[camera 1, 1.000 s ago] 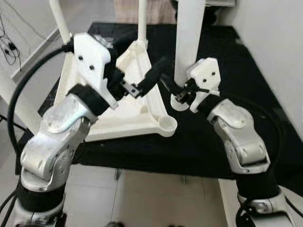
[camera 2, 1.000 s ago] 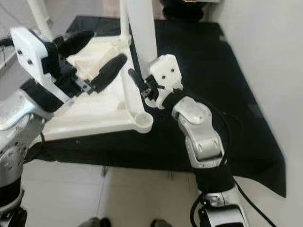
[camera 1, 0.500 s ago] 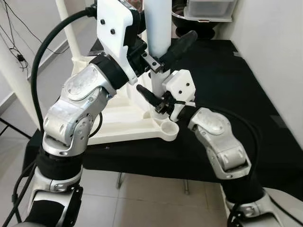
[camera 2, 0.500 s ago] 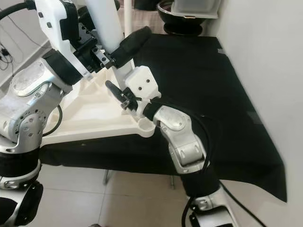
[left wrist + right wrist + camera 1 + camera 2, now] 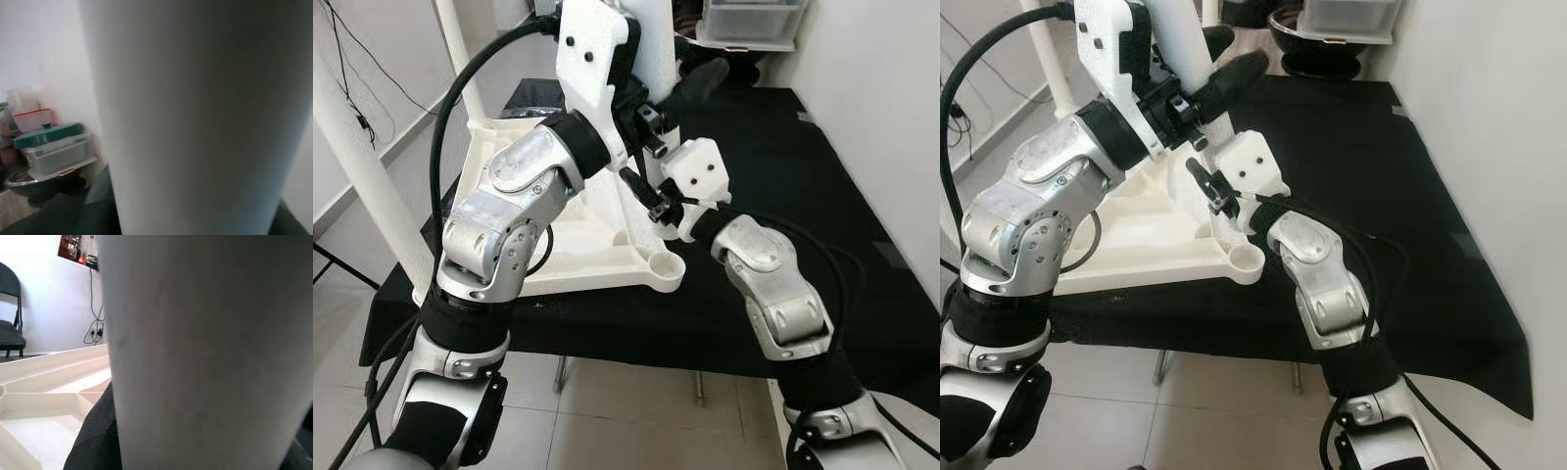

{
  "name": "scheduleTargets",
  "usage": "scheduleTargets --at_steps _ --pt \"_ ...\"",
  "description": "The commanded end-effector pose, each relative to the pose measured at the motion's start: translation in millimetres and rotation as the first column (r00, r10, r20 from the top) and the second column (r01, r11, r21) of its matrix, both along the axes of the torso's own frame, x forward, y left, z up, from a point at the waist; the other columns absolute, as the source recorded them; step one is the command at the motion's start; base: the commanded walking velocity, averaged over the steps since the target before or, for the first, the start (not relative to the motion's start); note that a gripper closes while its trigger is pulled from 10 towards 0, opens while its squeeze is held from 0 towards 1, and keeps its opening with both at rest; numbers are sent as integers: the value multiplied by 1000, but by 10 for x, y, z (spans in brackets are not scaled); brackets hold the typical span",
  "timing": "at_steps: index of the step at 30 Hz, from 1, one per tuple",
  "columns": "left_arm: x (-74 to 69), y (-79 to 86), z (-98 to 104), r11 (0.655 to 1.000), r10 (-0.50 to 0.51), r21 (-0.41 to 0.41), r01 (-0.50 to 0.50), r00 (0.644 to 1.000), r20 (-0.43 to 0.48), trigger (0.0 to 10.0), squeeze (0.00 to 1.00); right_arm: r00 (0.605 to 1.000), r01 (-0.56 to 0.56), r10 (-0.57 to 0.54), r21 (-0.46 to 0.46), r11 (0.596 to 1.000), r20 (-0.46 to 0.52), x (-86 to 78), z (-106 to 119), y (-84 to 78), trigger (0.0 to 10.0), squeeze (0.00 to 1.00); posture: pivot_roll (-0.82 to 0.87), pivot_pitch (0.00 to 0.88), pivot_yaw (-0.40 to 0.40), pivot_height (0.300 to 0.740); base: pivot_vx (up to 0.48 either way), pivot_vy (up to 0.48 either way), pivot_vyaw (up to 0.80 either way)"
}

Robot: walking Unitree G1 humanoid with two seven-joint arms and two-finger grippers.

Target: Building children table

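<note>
Two grippers on one white table leg (image 5: 656,39), held upright over the upturned white tabletop (image 5: 597,250) on the black cloth (image 5: 793,147). Left gripper (image 5: 1211,61) high on the leg, black fingers (image 5: 1237,73) clamped across it from either side. Right gripper (image 5: 656,201) lower down, close against the leg's foot; cannot tell whether clenched or released there. Foot itself clearly not yet seated.

Probably the fitting step: bring the foot over the round corner socket (image 5: 663,269), open and bare just beside the right forearm. Keep the leg plumb, steer the top with the left and the foot with the right, then press straight down rather than at a slant. Avoid levering sideways, likely to tip or skid the tabletop on the cloth.

Around, from the left: a white post (image 5: 367,176) near the left elbow and another leg (image 5: 460,49) rising from the tabletop's far side, both within reach of a swinging left arm. Behind the work, a dark bowl (image 5: 1283,22) and a clear lidded box (image 5: 749,18). Further right, a white wall (image 5: 891,117) close to the right arm, leaving little room on that side
</note>
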State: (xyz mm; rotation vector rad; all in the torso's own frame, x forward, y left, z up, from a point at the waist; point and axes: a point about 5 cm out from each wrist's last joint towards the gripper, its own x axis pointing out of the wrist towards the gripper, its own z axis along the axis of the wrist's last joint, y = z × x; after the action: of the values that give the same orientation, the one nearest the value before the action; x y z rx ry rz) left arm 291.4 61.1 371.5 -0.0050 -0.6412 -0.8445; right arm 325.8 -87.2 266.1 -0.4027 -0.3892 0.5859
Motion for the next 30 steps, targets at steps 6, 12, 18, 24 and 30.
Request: scheduleTargets --at_steps 6,12,18,24,30 --pt "-37 47 94 999 3 -52 -2 1000 13 0 0 997 -63 64 -51 997 34 -52 -47 177 10000 0 9 49 -25 740 0 0 0" --pt "-228 21 -22 974 -226 -34 226 974 -8 0 0 980 -175 179 47 983 -90 -26 -118 220 10000 1000 7 42 -26 740 0 0 0" --pt "-385 72 -164 915 -402 25 403 914 -53 0 0 912 -372 374 49 927 -167 -58 -170 251 10000 1000 8 41 -30 740 0 0 0" --pt "-488 85 -254 863 -489 84 497 866 -106 0 0 883 -424 414 3 906 -221 6 -244 224 10000 318 15 44 -36 740 0 0 0" --pt "-609 51 -322 825 -541 109 555 830 -132 0 0 814 -533 510 -7 846 -279 -34 -232 329 10000 0 10 41 -38 740 0 0 0"
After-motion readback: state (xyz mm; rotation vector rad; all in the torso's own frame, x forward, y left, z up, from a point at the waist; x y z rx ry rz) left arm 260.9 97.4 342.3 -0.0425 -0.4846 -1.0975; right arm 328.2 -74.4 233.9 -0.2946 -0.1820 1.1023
